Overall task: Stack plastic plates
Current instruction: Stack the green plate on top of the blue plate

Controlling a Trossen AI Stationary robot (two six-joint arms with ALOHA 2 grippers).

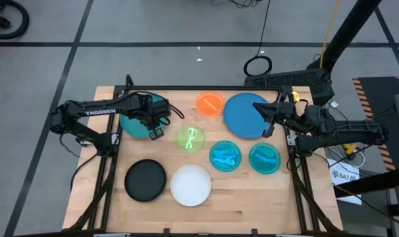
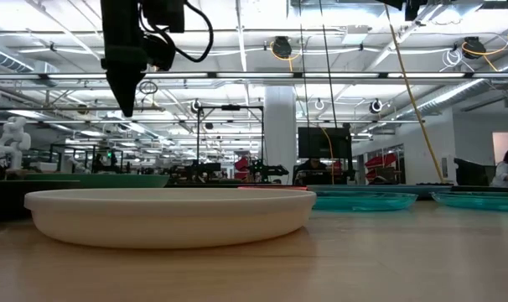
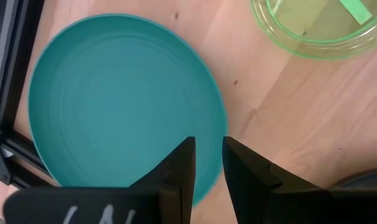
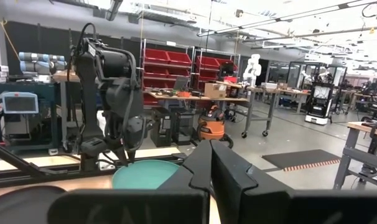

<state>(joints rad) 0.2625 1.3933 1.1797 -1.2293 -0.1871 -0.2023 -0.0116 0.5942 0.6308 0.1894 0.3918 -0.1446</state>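
Wooden table (image 1: 252,204) filling the middle of the high view, with eight plastic plates spread singly, none stacked.

Upper row: dark teal plate (image 1: 129,125) at the left, partly covered by the left arm; small orange plate (image 1: 210,104) at top centre; large blue plate (image 1: 242,116) just right of it.

Middle row: lime green plate (image 1: 191,139) at centre, then two cyan plates (image 1: 224,157) (image 1: 265,158) side by side to its right, close but apart.

Bottom row: black plate (image 1: 145,180) at the lower left, white plate (image 1: 191,185) just beside it on the right.

Seen from the low view: white plate (image 2: 170,214) large in the foreground, cyan plates (image 2: 363,201) low at the right.

Left gripper (image 1: 157,130) reaching in from the left edge of the high view, over the right rim of the dark teal plate. Hanging high in the upper left of the low view (image 2: 127,105), well clear of the tabletop. In the left wrist view, fingers (image 3: 182,171) parted by a narrow gap, nothing between them, teal plate (image 3: 120,99) below and its rim showing under the gap.

Right gripper (image 1: 267,126) coming in from the right edge, over the right rim of the blue plate. Fingers (image 4: 229,174) pressed together, holding nothing.
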